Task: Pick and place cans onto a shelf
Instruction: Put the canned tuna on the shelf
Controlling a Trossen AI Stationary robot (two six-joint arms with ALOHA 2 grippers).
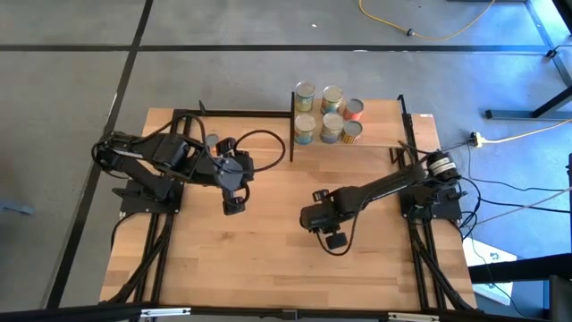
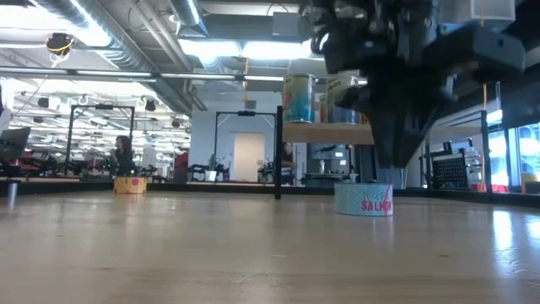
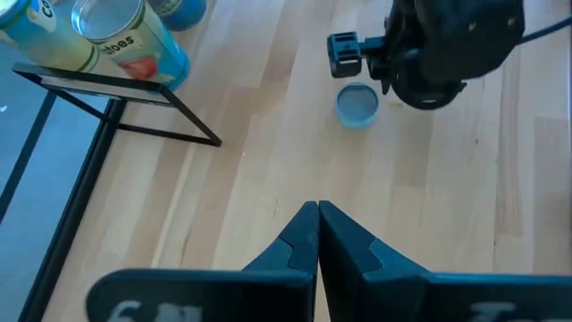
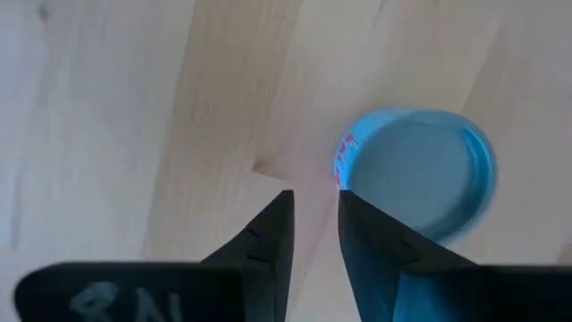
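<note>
Wood of a light colour covers the table (image 1: 268, 259). Seen from above, the left gripper (image 3: 317, 215) hangs at about nine o'clock from the table's middle. Its fingers are pressed together and they hold nothing.

At about four o'clock from the middle is the right gripper (image 4: 314, 204), pointing down at the board. Its fingers (image 4: 268, 237) stand a little apart with a narrow gap, and only bare wood shows between them. Just beside them stands the salmon can (image 4: 416, 174), outside the gap. I cannot tell if a finger touches it.

This can is low and round, much wider than it is tall. It has a flat metal lid with a raised rim, which looks bluish in the wrist views. From table height its side (image 2: 364, 199) is pale, with the word SALMON in red letters. It stands upright on the table, directly under the right gripper and apart from the rack.

At about one o'clock, at the far edge of the table, stands the shelf (image 1: 380, 125), a light board on thin black posts. Six cans (image 1: 332, 128) stand upright on its left part in two close rows. They are taller, with silver tops and green-yellow, white or orange-red labels.
</note>
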